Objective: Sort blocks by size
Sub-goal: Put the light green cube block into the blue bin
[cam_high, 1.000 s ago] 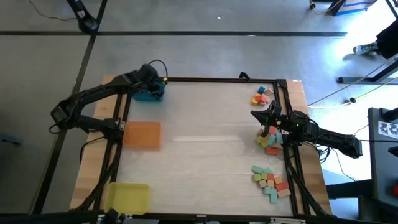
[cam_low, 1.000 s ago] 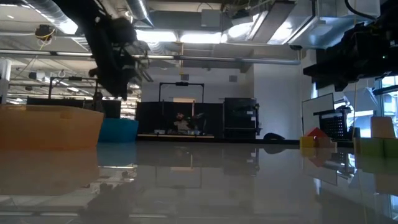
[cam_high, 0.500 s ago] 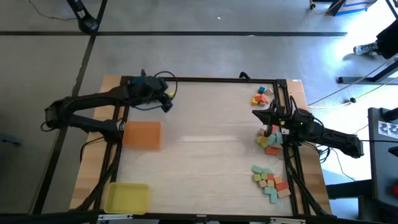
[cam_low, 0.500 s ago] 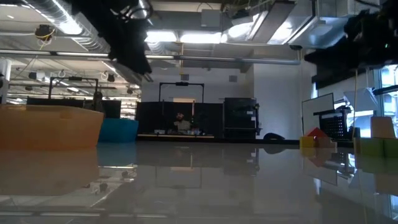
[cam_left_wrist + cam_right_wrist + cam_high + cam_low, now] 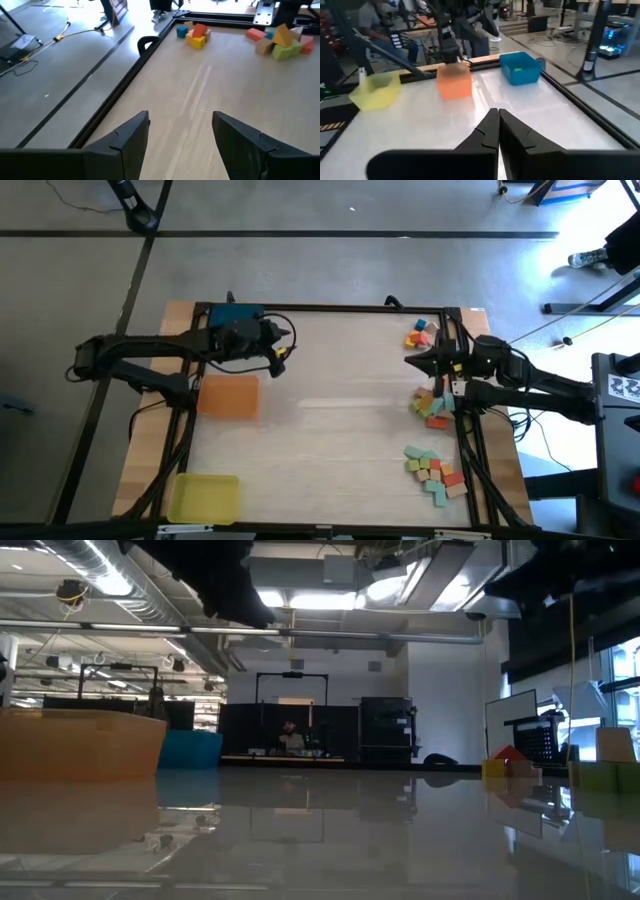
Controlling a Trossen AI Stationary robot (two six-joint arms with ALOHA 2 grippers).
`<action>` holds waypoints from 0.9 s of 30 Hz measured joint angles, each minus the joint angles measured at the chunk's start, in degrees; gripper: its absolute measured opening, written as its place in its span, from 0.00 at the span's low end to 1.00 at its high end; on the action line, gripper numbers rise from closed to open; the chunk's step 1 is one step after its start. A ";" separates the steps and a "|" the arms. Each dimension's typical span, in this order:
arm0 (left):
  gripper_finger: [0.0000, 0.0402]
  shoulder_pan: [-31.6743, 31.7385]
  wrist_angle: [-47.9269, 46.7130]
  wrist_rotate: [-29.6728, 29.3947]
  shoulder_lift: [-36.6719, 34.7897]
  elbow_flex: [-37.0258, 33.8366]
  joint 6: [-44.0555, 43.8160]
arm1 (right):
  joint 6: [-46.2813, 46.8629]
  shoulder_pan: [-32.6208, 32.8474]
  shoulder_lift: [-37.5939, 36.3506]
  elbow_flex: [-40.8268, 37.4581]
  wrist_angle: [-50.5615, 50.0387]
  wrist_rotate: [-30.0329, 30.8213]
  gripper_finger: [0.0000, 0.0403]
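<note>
Looking straight down from the high view, you have the left gripper (image 5: 281, 358) over bare table (image 5: 330, 430) near the far left corner, beside the blue tray (image 5: 232, 314). The right gripper (image 5: 425, 363) hangs above the right edge, just by the middle cluster of blocks (image 5: 433, 406). Two more clusters lie along that edge, one at the far corner (image 5: 422, 334) and one nearer you (image 5: 436, 468). The orange tray (image 5: 229, 395) and yellow tray (image 5: 205, 496) sit down the left side. My judgement is that a fresh pick comes next: choose an outlying block, come down square over it, and close across its narrow faces so neighbours stay put. From here you cannot read either gripper's fingers.

At table height, the low view gives you only dark arm shapes at the top; neither gripper's tips show. A few blocks (image 5: 510, 763) appear at the right, partly cut off.

From the left wrist view, the fingers (image 5: 132, 137) are spread wide with nothing between them, and the block clusters (image 5: 196, 36) lie well apart, across the table.

From the right wrist view, the fingers (image 5: 490, 131) are pressed together and seem to carry nothing, though the tips point away. The blocks below are hidden; you see only the three trays and seated people beyond.
</note>
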 joint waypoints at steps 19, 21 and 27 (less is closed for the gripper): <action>0.51 -0.98 1.95 -0.03 0.24 0.00 2.14 | -1.34 0.51 18.41 23.20 -31.46 0.28 0.02; 0.51 -0.98 2.07 -0.04 0.24 0.00 2.52 | -0.96 2.58 19.98 23.33 -33.51 1.86 0.02; 0.51 -0.98 1.96 -0.04 0.24 0.00 2.18 | 2.89 12.95 26.05 23.31 -39.35 10.77 0.01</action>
